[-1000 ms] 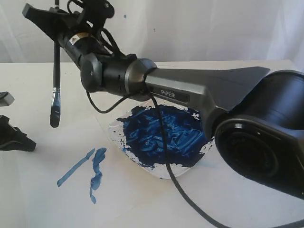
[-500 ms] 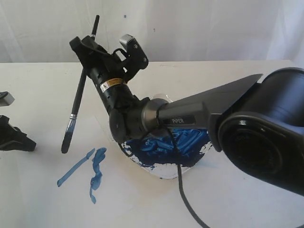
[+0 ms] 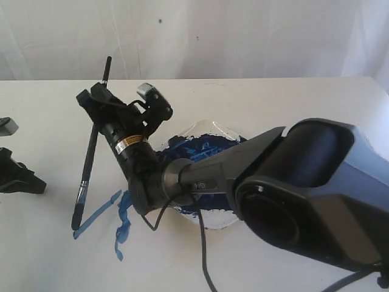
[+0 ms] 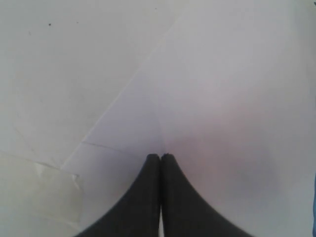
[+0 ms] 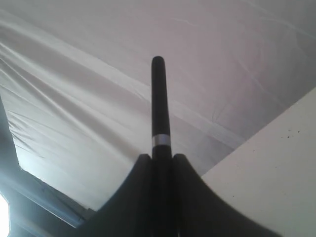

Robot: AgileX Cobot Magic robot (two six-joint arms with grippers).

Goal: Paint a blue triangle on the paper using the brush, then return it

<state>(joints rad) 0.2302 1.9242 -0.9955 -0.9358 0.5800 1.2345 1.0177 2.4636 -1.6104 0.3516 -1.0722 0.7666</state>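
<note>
brush (image 3: 89,158): we see a black handle, silver ferrule, blue tip
blue triangle (image 3: 123,219): we see streaky mid-blue strokes
dish (image 3: 213,128): clear, smeared dark blue
paper (image 4: 222,89): plain white

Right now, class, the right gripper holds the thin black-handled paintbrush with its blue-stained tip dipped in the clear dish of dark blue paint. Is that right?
Not quite. The right gripper does hold the thin black-handled paintbrush, but its tip is down by the streaky blue strokes on the white paper, apart from the dish. The exterior view shows it.
</note>
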